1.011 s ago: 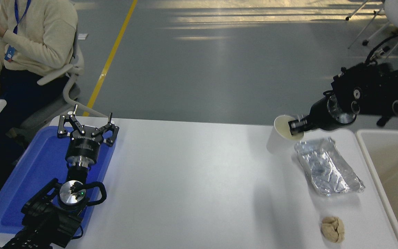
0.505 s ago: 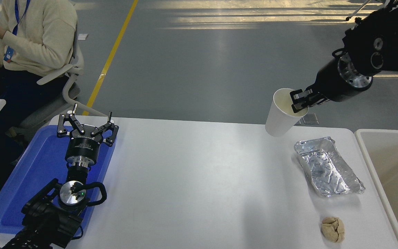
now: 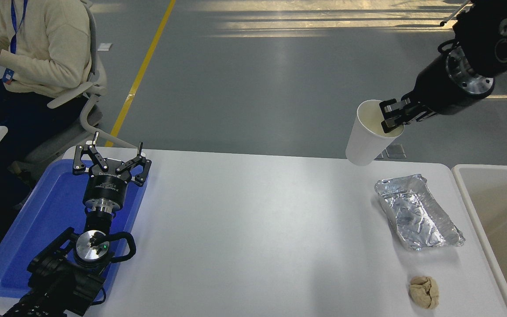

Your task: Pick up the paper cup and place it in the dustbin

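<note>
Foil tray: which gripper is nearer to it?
Right. The right gripper, holding the paper cup, is up behind the foil tray; the left gripper is parked over the blue tray, far left.

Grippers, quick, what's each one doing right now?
Left gripper: open, holding nothing, parked over the blue tray.
Right gripper: closed on the paper cup rim, cup lifted off the table.

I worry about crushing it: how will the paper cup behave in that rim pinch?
The paper cup, pinched at its rim by the right gripper, hangs tilted yet keeps its shape, so it is probably light and fairly stiff. Its thin wall could still dent.
</note>
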Motion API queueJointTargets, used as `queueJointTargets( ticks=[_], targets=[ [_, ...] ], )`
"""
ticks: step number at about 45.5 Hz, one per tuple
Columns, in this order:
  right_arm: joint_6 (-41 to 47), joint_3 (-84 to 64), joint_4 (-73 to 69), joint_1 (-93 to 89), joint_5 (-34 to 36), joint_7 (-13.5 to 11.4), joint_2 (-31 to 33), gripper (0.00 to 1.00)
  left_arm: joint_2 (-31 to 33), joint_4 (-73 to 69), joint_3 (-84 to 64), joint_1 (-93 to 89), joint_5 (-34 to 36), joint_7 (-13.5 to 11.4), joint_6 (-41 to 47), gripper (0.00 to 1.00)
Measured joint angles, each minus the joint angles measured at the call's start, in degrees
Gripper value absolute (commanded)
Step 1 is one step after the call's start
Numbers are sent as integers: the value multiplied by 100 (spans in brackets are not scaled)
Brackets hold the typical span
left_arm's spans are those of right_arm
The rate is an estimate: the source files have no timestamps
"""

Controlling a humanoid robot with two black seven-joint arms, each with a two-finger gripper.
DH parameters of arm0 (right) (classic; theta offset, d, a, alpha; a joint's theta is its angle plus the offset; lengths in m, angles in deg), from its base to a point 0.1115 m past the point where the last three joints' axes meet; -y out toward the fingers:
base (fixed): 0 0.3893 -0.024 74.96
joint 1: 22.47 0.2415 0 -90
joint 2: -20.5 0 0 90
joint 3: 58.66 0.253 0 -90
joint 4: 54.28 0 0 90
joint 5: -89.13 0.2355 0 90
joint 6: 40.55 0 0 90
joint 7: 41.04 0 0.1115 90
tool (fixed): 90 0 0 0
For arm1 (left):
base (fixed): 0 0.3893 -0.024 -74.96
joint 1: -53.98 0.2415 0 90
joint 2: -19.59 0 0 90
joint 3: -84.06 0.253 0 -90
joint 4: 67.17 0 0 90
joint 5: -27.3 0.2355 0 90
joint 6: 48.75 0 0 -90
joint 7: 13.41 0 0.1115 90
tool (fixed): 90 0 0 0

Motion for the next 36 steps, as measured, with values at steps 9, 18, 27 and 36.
queueJointTargets(
  ticks=[9, 18, 27, 36],
  targets=[
    [23, -190, 1, 23, -27, -8, 257, 0, 0, 0, 0, 0, 0, 0, 0, 100],
    [27, -648, 88, 3, -165, -6, 664, 0, 0, 0, 0, 0, 1, 0, 0, 100],
    [14, -975, 354, -142, -566, -4, 1300, 0, 0, 0, -1, 0, 0, 0, 0, 100],
    [26, -1072, 878, -496, -1111, 12, 2082, 0, -2, -1, -1, 0, -1, -1, 0, 100]
  ],
)
